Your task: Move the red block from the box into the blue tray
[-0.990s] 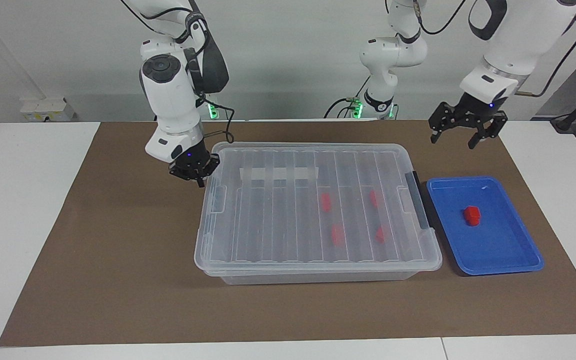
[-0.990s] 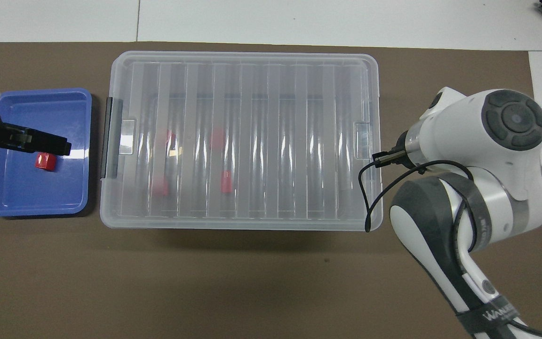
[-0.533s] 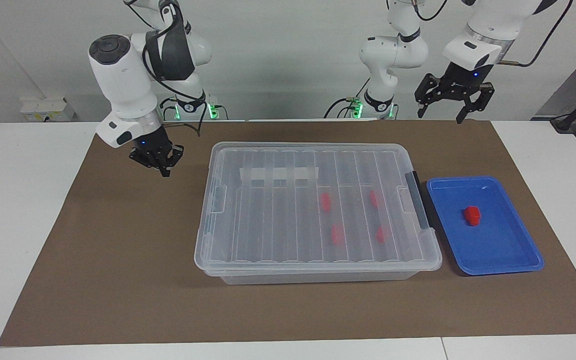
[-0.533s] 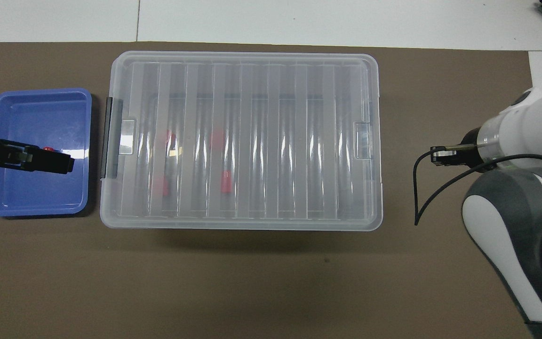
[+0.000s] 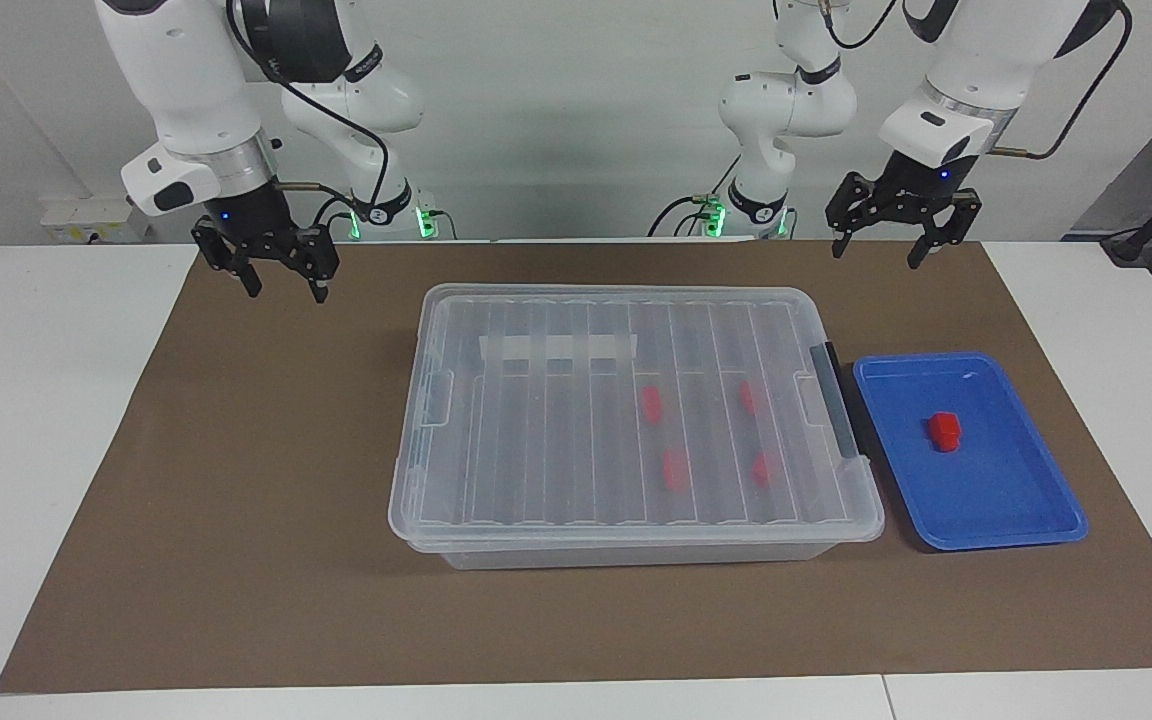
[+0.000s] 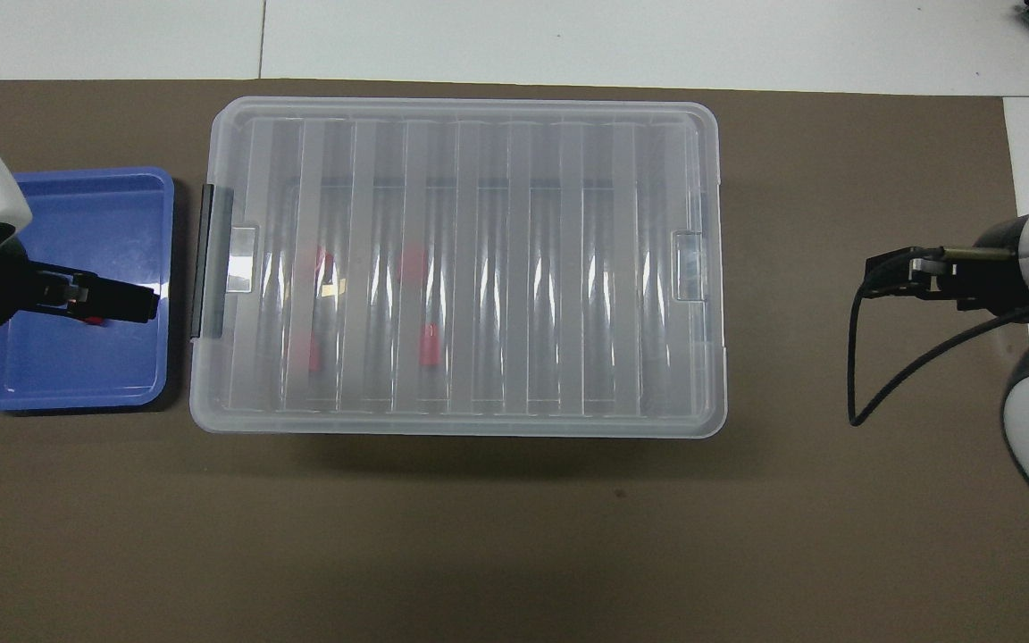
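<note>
I read the job as essentially done: one red block (image 5: 944, 431) sits in the blue tray (image 5: 1026, 520), roughly mid-tray and clear of the rim, with nothing touching it. The tray lies on the brown mat (image 5: 236, 500) just beside the box (image 5: 636, 545), at the left arm's end of the table, next to the box's black clip handle (image 5: 833, 400). The ribbed lid (image 5: 536, 420) is seated flat on the box, and through it I can make out four more red blocks (image 5: 674, 468) inside, grouped toward the tray end. A white reflection shows on the lid on the side nearer the robots. My left gripper (image 5: 893, 230) hangs in the air over the mat's edge by the robots, fingers spread and empty; from overhead it covers part of the tray and most of the block, but the facing view shows it well above both. My right gripper (image 5: 271, 262) is likewise raised over the mat toward the right arm's end, well apart from the box, fingers spread with nothing between them. As I judge it, nothing is left but parking the arms, unless more blocks are wanted, which would mean taking the lid off.
</note>
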Controlling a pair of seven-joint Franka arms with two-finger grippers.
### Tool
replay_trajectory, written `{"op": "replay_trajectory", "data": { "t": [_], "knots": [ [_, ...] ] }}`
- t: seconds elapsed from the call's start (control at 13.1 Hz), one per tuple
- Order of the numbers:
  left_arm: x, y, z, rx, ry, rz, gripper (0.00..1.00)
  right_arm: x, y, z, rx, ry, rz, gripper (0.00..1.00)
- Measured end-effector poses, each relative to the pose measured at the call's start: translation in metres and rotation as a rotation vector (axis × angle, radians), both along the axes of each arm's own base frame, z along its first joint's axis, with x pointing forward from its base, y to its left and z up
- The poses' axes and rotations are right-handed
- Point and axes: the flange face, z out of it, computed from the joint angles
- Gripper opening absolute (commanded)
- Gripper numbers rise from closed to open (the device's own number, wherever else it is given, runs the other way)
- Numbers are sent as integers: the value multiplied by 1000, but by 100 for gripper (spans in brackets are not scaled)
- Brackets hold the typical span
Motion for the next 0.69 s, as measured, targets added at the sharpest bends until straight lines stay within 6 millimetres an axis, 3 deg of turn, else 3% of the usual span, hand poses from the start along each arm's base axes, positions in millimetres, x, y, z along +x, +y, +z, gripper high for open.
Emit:
{"op": "replay_trajectory", "data": {
  "t": [0.23,0.46,0.69],
  "knots": [
    [0,-1,-2,0,1,-3,100,1,-15,24,0,17,-28,100],
    [0,-1,-4,1,5,-2,100,6,-29,20,0,50,-48,100],
    [0,-1,-5,1,6,-1,100,8,-30,14,0,64,-45,100]
  ]
}}
